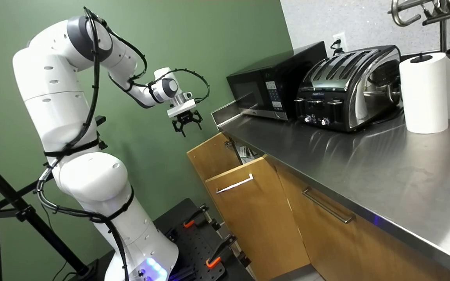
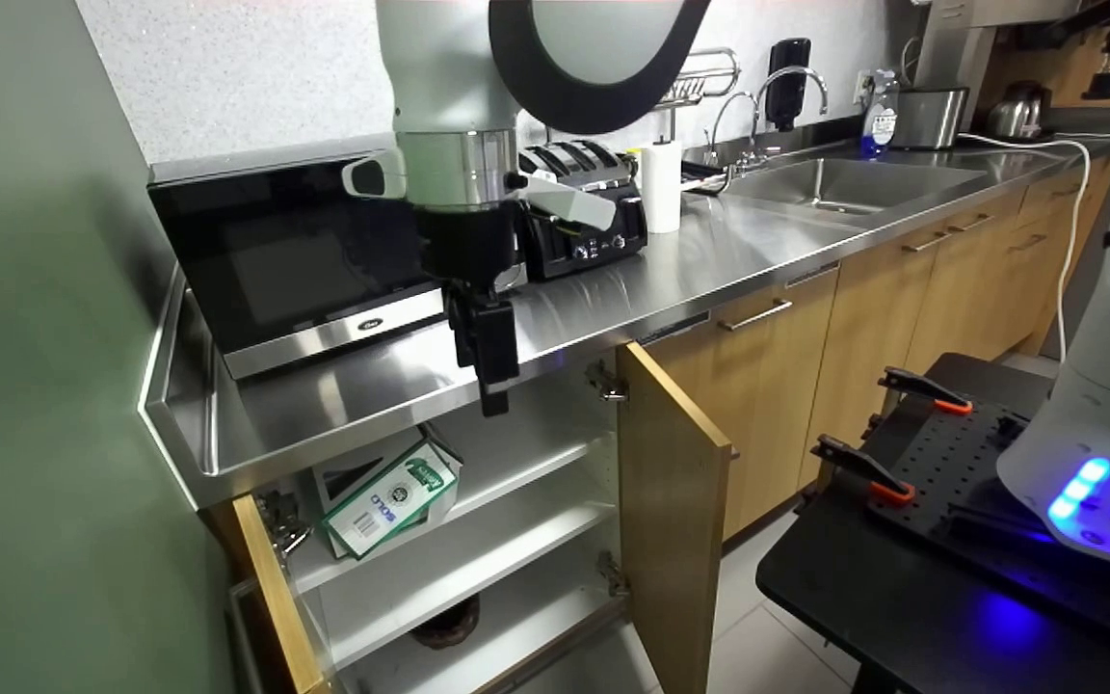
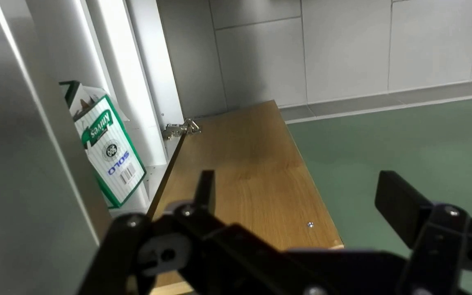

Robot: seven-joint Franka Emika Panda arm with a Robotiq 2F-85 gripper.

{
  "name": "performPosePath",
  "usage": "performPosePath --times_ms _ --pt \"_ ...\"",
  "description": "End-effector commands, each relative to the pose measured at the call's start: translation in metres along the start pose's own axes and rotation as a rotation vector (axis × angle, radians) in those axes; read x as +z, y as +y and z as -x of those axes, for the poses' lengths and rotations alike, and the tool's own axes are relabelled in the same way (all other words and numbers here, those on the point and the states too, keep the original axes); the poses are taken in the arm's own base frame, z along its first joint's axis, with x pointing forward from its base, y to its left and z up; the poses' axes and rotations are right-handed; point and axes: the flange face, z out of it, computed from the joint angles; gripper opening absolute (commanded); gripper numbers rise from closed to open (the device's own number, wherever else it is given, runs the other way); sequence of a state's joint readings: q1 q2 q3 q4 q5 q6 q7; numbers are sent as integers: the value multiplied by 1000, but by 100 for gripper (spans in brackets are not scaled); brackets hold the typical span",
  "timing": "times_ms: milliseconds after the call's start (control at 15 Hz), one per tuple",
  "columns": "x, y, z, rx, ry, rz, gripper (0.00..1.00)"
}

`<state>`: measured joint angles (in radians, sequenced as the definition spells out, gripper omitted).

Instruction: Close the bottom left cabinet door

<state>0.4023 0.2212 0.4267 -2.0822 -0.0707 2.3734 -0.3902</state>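
Light-brown flat wooden cabinet door [image 3: 252, 164] at bottom left: open, to be closed

Stands open at the left end of the low white-shelved cabinet [image 2: 478, 564], beside the plain green wall [image 1: 225, 31]; cannot say whether touching it. Shows the inner face, with a small shiny screw head [image 3: 310, 224] close to the free edge, and hangs by a silver metal hinge [image 3: 182, 128].

Judged by the look: stiff and solid, not fragile, rather heavy to lift but light to swing, a little slippery on the smooth face. Better to take hold high on the free upright edge, far from the hinge, pinching it from both faces, or else to push from the hidden outer face, on the wall side. Not to press on the inner face, in order not to open even wider.

As for the black two-finger claw [image 3: 296, 179]: spread wide, holding nothing, apparently placed higher than the door and apart from it. Needs probably to come lower first, with attention to the possibly narrow space at the wall.

To the right, notice the neighbouring light-brown wooden door [image 1: 256, 218] with a silver bar handle [image 1: 234, 184], also open. Inside the cabinet, see a white-and-green cardboard box [image 3: 111, 149]. Above, on the grey stainless-steel countertop [image 1: 365, 168], find a black boxy microwave [image 1: 248, 93] at the left and a black-and-silver toaster [image 1: 348, 89] farther right.
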Motion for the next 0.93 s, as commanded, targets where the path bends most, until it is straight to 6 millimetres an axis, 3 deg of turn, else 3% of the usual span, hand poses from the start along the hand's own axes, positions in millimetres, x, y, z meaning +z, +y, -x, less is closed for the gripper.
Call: performPosePath --times_ms 0,733,800,867 --pt "9 0 -29 -50 117 15 100" --pt "88 15 -102 -240 211 -80 100" --pt "82 9 -86 -204 181 -61 100" --pt "89 10 -91 -214 189 -72 100"
